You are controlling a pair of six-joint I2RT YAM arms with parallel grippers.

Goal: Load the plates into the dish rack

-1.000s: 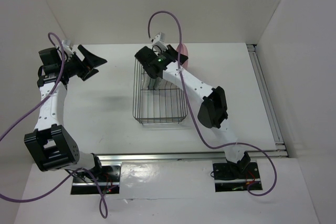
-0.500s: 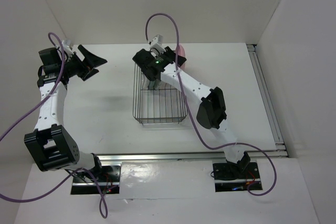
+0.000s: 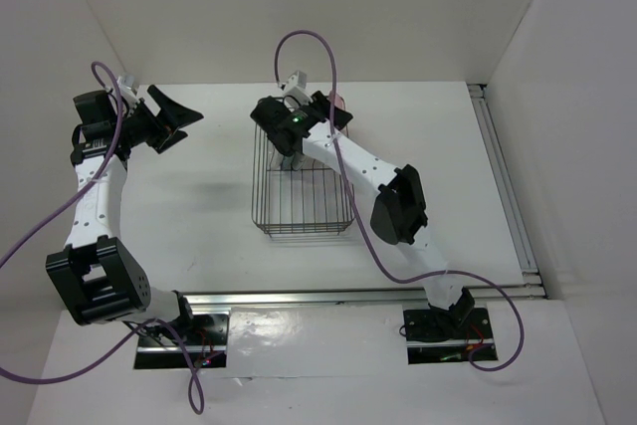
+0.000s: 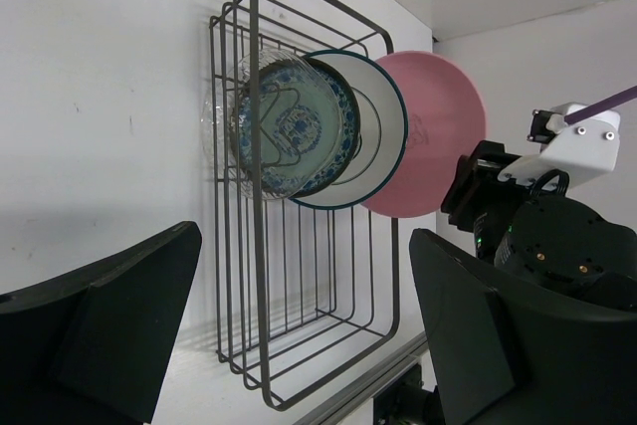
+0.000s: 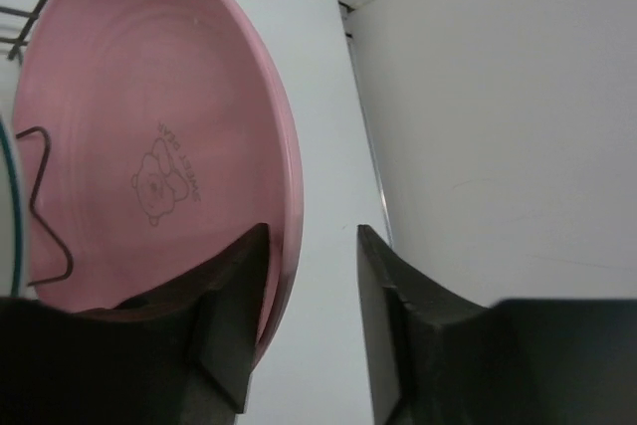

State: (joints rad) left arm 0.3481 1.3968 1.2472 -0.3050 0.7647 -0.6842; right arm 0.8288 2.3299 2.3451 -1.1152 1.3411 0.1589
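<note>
Left wrist: dish rack (image 4: 251, 345) holds four plates (image 4: 299, 126); left tool (image 4: 304, 241), right tool (image 5: 311, 236) gaping.

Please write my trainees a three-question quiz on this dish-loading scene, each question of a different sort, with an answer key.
1. Short answer: in the dish rack, which plate stands between the teal patterned plate and the pink plate?
2. Multiple choice: which plate's rim lies between the fingers of the right gripper? A. teal patterned plate B. pink plate C. clear glass plate
3. True or false: the left gripper is open and holds nothing.

Key
1. The white ringed plate.
2. B.
3. True.
</note>
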